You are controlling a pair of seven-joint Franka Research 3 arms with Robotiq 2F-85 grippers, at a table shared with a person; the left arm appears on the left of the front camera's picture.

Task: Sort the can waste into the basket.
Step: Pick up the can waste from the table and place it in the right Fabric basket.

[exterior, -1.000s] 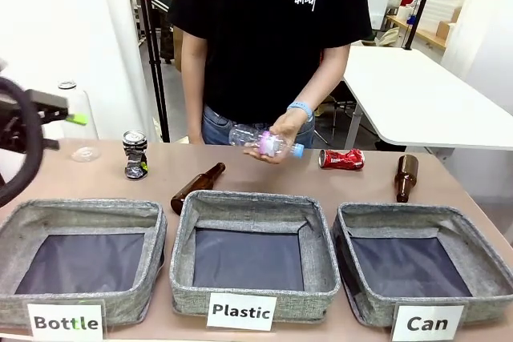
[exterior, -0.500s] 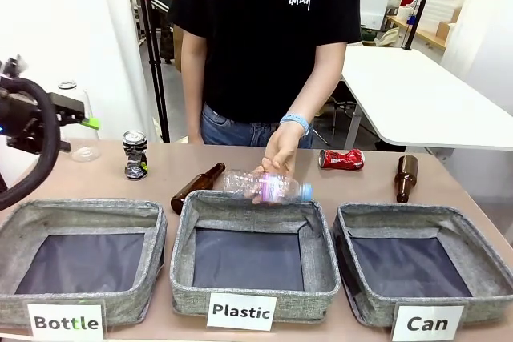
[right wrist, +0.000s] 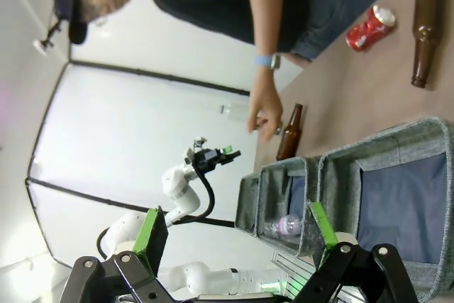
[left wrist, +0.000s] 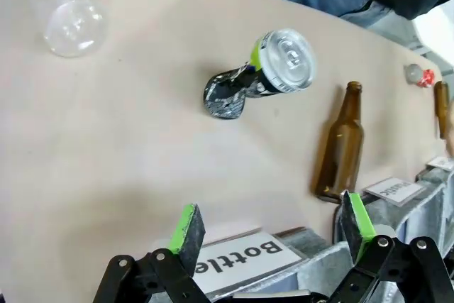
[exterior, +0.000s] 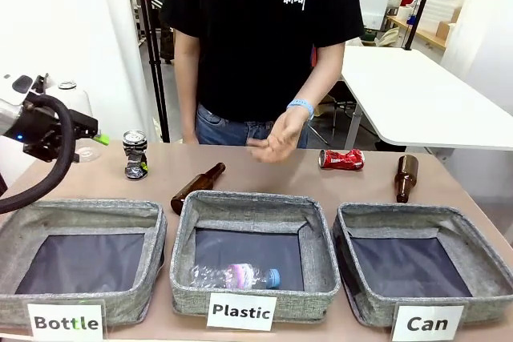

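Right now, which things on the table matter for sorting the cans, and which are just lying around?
For the job: red can, black-and-silver can, Can basket.

Just lying about: left brown bottle, right brown bottle, clear plastic bottle inside the Plastic basket, Bottle basket.

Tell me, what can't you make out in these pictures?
Red can: lettering too small to read, front view.
Black-and-silver can: crushed, print unreadable, left wrist view.
Can basket: cut off by the picture's edge, right wrist view.
Clear container: cut off by the top edge, left wrist view.
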